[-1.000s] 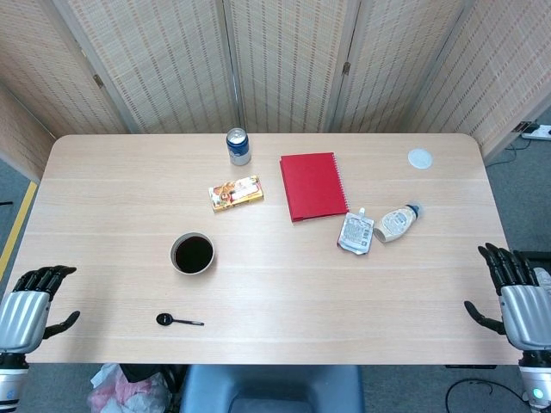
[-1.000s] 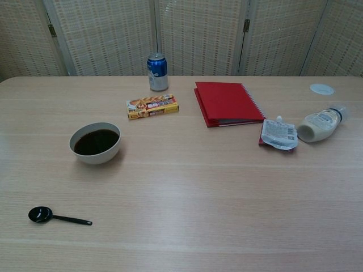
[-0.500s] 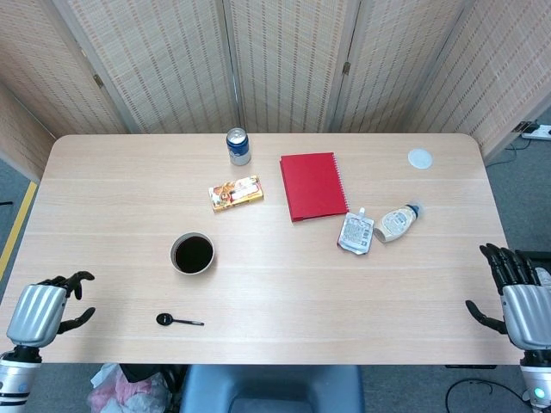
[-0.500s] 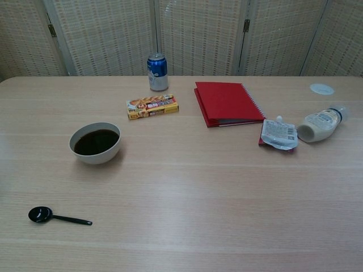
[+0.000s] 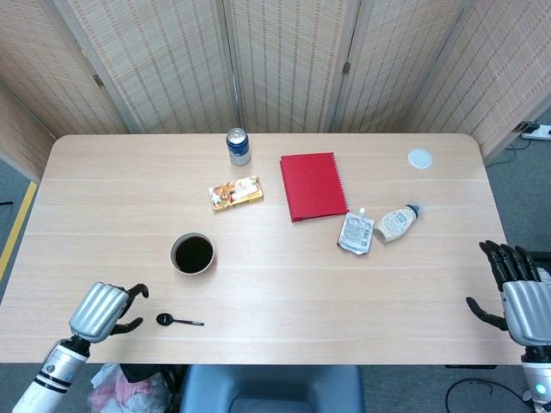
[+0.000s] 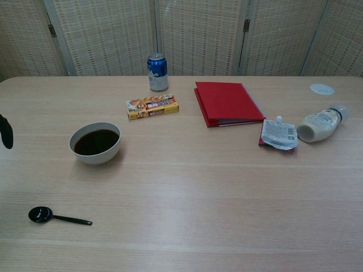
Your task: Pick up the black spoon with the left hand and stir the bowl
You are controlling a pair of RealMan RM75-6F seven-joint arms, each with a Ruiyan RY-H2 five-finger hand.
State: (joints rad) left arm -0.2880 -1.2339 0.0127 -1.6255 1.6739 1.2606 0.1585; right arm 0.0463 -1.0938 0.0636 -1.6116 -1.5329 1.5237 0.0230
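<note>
1. Black spoon (image 5: 176,321): lies flat on the bench (image 5: 284,284) near your front edge; its round end points toward your left robot hand, its handle runs away to the right.
2. Left robot hand (image 5: 107,311): sits just beside the spoon's round end, fingers loosely spread, holding nothing.
3. Right robot hand (image 5: 515,292): rests at the far right edge, fingers spread, well apart from the spoon.
4. Bowl (image 5: 192,254): stands just behind the spoon, holding dark liquid.

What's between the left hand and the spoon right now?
Nothing: in the head view, only bare table separates the left hand from the spoon.
</note>
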